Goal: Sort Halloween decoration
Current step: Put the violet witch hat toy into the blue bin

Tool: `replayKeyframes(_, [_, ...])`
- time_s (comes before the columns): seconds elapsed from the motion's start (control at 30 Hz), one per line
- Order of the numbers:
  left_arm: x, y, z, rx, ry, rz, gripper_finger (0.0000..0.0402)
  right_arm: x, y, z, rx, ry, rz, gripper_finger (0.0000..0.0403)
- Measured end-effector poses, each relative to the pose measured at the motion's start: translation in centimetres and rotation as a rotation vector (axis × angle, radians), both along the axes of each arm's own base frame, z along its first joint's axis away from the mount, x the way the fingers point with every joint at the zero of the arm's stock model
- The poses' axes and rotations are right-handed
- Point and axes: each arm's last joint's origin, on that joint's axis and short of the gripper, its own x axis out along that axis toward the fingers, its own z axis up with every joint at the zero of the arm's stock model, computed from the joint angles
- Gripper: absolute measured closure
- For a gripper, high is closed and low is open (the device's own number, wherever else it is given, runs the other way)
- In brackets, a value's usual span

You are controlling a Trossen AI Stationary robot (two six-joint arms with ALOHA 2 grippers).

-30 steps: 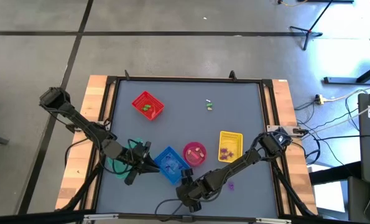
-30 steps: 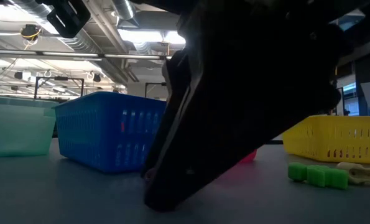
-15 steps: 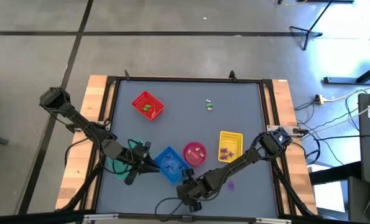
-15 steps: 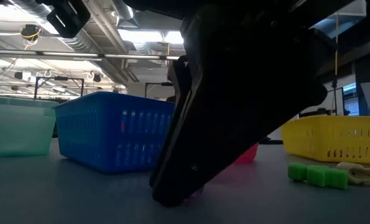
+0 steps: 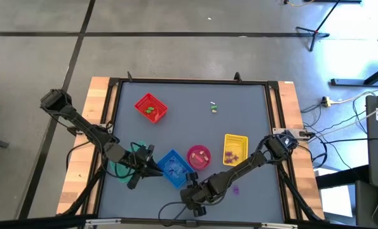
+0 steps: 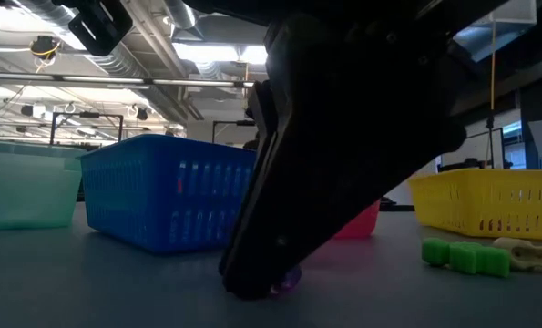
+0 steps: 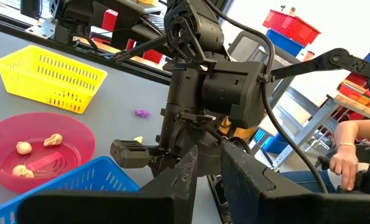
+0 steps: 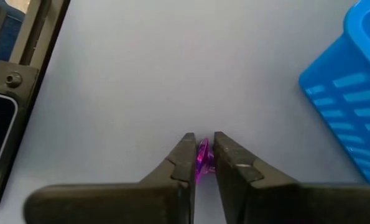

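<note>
We find the right pincer (image 8: 201, 155) down at the desk (image 5: 252, 127) near its front edge, just in front of the blue basket (image 5: 173, 167), its two fingers drawn in on a small purple trinket (image 8: 203, 157) that sits between the tips. A second ago these fingers stood wide and no purple showed beneath the arm in the low view; now the trinket (image 6: 286, 283) peeps out at the foot of the dark pincer body. We judge the grasp made, the lift to a basket not yet begun.

The left pincer (image 7: 204, 163) hangs at the left edge of the blue basket (image 5: 117, 169), unchanged, fingers nearly together with nothing visible between them.

Further out, another purple trinket (image 5: 236, 189) lies loose beside the right arm, a green piece (image 6: 465, 256) and a cream piece (image 6: 524, 252) lie together far back on the desk, and the pink bowl (image 7: 4, 140) holds cream pieces (image 7: 38, 143).

Hidden: the arm blocks most of the low view; whether the trinket touches the desk we cannot tell; basket contents are too small to identify
</note>
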Motion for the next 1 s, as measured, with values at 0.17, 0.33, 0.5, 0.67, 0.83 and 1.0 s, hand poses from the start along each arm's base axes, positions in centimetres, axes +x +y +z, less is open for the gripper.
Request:
replayKeyframes(0.17, [0.0,0.0,0.0,0.000,0.000,0.000,0.0346,0.0,0.0,0.0,0.002,0.000,-0.004,0.0363])
replayKeyframes(0.33, [0.0,0.0,0.0,0.000,0.000,0.001,0.0346,0.0,0.0,0.0,0.005,0.001,-0.008,0.0364])
replayKeyframes(0.5, [0.0,0.0,0.0,0.000,0.000,0.001,0.0346,0.2,0.1,0.5,0.007,-0.003,-0.007,0.0364])
replayKeyframes(0.67, [0.0,0.0,0.0,0.000,0.000,0.000,0.0346,0.4,0.3,1.4,0.021,0.009,0.003,0.0365])
replayKeyframes(0.83, [0.0,0.0,0.0,0.001,0.000,0.000,0.0346,0.7,0.7,2.9,0.055,0.023,0.024,0.0365])
replayKeyframes(1.0, [0.0,0.0,0.0,0.001,0.000,0.001,0.0346,1.2,1.1,4.9,0.073,0.009,0.031,0.0365])
